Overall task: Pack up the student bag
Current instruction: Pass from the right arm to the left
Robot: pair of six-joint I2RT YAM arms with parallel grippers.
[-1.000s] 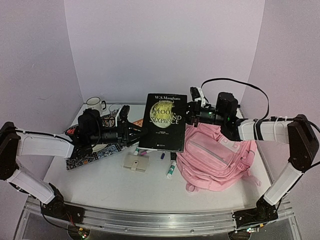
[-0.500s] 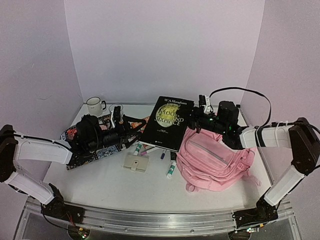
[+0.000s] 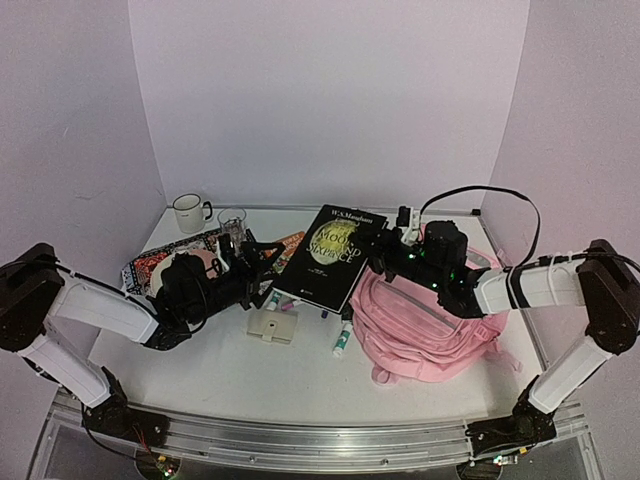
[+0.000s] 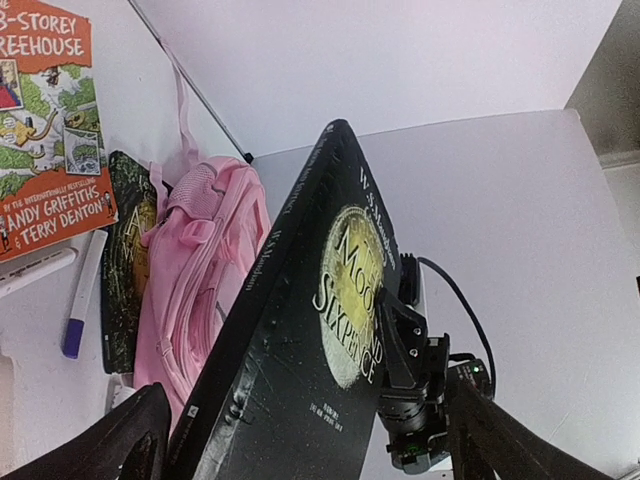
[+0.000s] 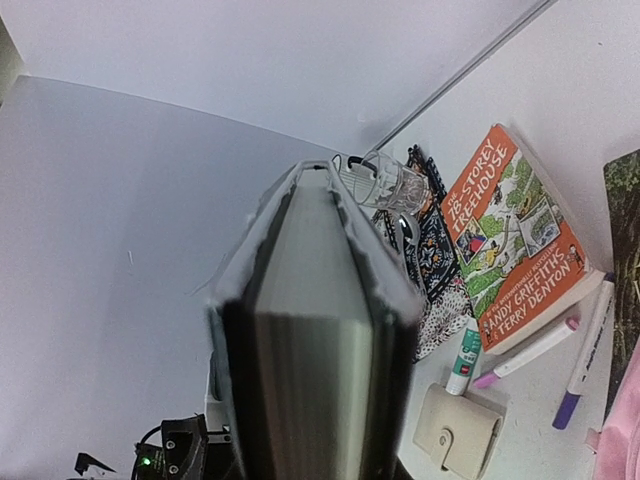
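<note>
The student bag is a soft pink backpack lying on the right half of the table, also seen in the left wrist view. A black book, "The Moon and Sixpence", leans tilted above the bag's left edge. My right gripper is shut on the book's right edge; its own view shows the page edge clamped between the jaws. My left gripper stands open just left of the book, touching nothing; its fingers frame the cover.
An orange paperback, a beige wallet, a glue stick and markers lie mid-table, a patterned cloth mat on the left. A mug and a glass stand at the back left. A dark book lies beside the bag.
My left gripper opened, let go of the black book and drew back lower. The right gripper has carried the book down and to the right, tilting it toward the bag.
</note>
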